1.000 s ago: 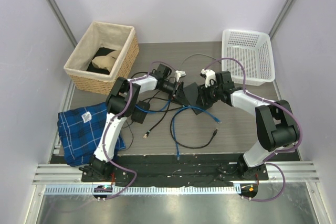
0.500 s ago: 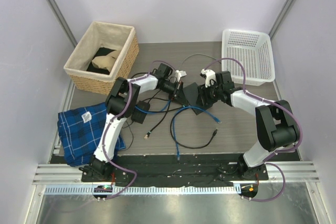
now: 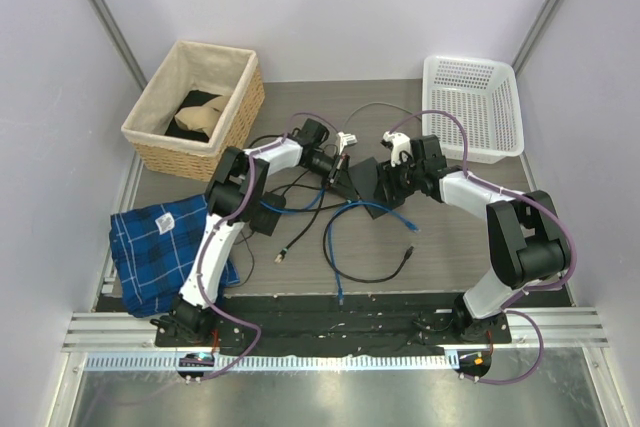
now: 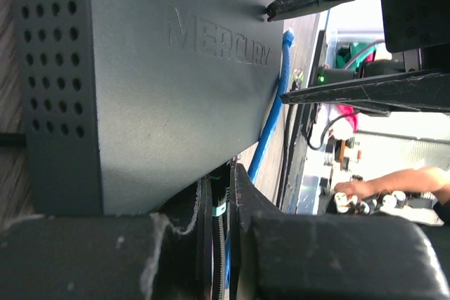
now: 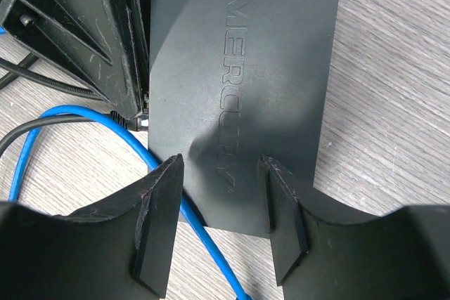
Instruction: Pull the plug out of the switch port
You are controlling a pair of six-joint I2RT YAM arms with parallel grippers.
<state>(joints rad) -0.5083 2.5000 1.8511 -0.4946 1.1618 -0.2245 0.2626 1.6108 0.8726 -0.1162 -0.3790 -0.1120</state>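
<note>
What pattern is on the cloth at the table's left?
Blue plaid; the cloth shows best in the top external view.

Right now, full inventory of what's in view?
switch port: 1, black, centre
plug: 1, colour unclear, at switch port's side, on black cable
blue cable: at least 1, blue, looped in front of switch port
black cables: several, black, centre and left
adapter brick: 1, black, left of centre
wicker basket: 1, tan, back left, dark and beige items inside
plastic basket: 1, white, back right
plaid cloth: 1, blue, left edge
left gripper: 1, black, shut on plug
right gripper: 1, black, open, fingertips over switch port
</note>
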